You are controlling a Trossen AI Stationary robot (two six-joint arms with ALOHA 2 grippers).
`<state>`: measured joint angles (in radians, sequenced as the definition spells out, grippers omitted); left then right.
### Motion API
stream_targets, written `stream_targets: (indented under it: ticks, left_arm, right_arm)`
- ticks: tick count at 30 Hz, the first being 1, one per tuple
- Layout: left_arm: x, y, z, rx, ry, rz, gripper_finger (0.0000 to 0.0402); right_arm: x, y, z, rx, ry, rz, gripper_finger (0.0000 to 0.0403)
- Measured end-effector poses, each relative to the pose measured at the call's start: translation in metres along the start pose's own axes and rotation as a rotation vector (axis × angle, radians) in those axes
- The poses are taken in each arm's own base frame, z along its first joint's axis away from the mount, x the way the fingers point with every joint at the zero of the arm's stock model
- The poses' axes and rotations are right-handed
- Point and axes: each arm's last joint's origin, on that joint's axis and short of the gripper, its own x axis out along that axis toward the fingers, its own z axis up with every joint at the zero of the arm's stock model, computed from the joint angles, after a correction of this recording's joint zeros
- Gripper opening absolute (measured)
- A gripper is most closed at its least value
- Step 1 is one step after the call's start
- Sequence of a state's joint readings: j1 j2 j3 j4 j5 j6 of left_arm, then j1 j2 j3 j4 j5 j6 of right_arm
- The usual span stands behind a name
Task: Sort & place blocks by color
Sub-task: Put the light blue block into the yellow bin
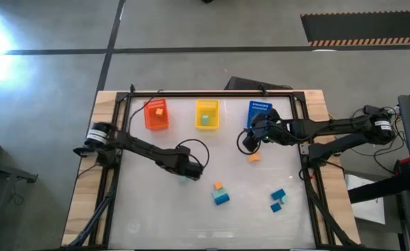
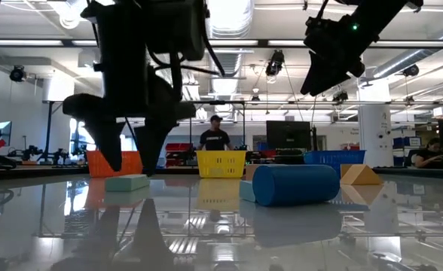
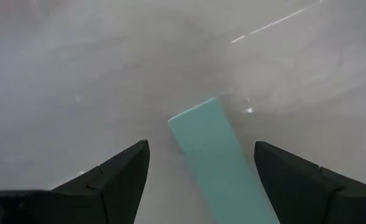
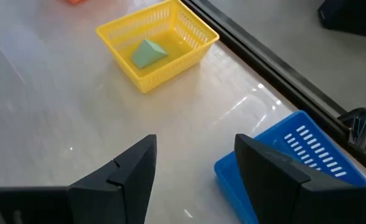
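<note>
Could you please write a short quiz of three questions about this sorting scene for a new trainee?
1. True or false: the left gripper has its open fingers on either side of a pale teal bar lying on the table.
2. Which bin already holds a teal block? A) orange bin B) yellow bin C) blue bin
3. Fill in: the right gripper, empty and open, is above the ____ bin.

Key:
1. True
2. B
3. blue
</note>
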<state>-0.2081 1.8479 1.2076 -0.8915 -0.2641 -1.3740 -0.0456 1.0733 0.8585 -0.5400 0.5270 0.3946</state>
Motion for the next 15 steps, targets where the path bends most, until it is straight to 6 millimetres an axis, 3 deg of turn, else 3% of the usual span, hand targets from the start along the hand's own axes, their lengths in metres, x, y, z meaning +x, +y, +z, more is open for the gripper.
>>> stream_targets:
  ticks: [9,15]
  left_arm:
    - [0.0122,-0.0041,-0.0040,0.021,0.015,0.013,0.0271]
    - [0.0124,-0.0060,-0.0038,0.017,0.015,-0.008,0.0212]
  right_arm:
    - [0.0002,-0.0001,-0.0001,-0.005,0.000,-0.002,0.0207]
    - [0.0002,-0.0001,-0.0001,-0.006,0.001,-0.002,0.0205]
